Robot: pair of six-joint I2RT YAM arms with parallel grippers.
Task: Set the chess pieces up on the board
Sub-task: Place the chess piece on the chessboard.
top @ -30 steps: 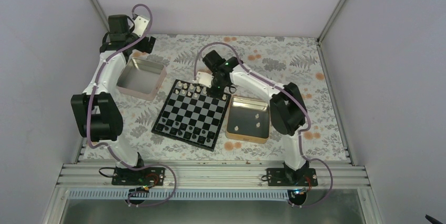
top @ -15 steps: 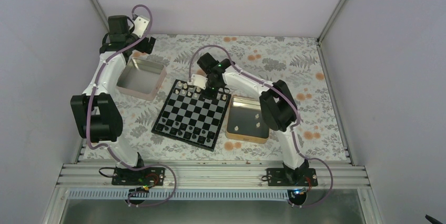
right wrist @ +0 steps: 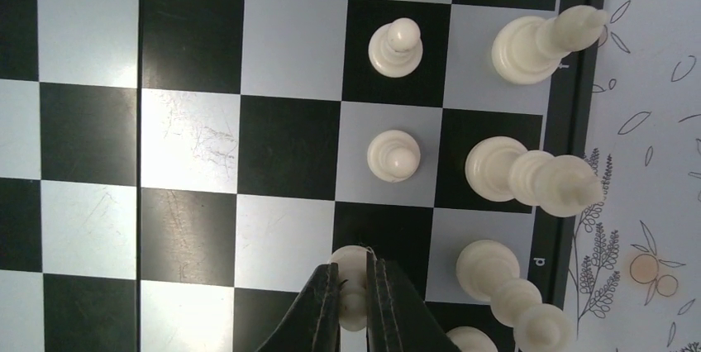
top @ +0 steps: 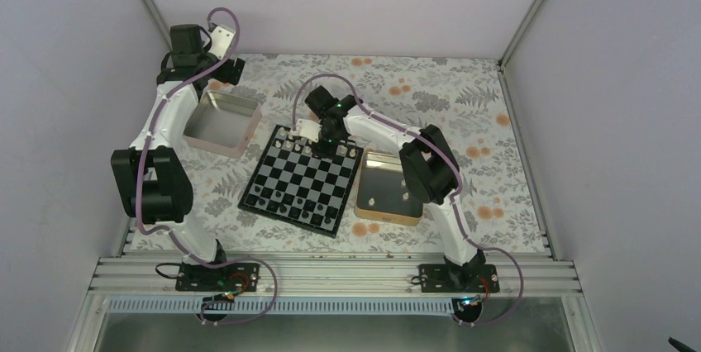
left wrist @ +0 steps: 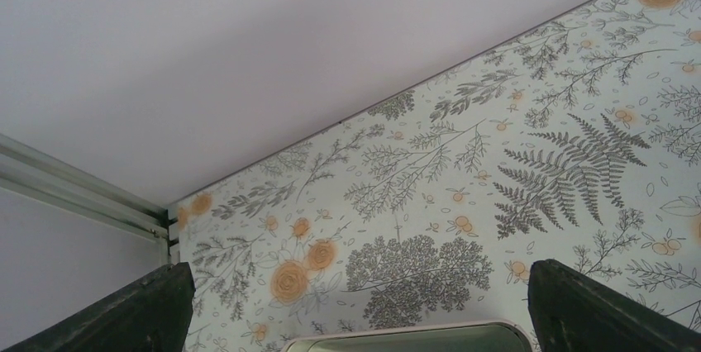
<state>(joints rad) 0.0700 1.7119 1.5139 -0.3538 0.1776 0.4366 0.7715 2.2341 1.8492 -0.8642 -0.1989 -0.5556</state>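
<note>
The board (top: 302, 183) lies mid-table, with white chess pieces (top: 291, 139) along its far rows. My right gripper (top: 324, 145) hangs over those rows. In the right wrist view it (right wrist: 354, 279) is shut on a white pawn (right wrist: 353, 263) over a black square of the board (right wrist: 190, 129), in the pawn row. Three more pawns (right wrist: 393, 155) stand further along that row, and taller pieces (right wrist: 529, 174) line the edge row. Whether the held pawn touches the square I cannot tell. My left gripper (top: 225, 69) is open at the far left corner, its fingers (left wrist: 124, 311) wide apart and empty.
A gold tin (top: 368, 211) right of the board holds three white pieces (top: 404, 195). A pinkish silver tin (top: 240, 130) sits left of the board, and its rim (left wrist: 413, 337) shows under my left gripper. Dark chessmen (top: 285, 203) line the board's near rows.
My right gripper has moved left along the board's far rows, still shut on the pawn. The left arm has not moved.
</note>
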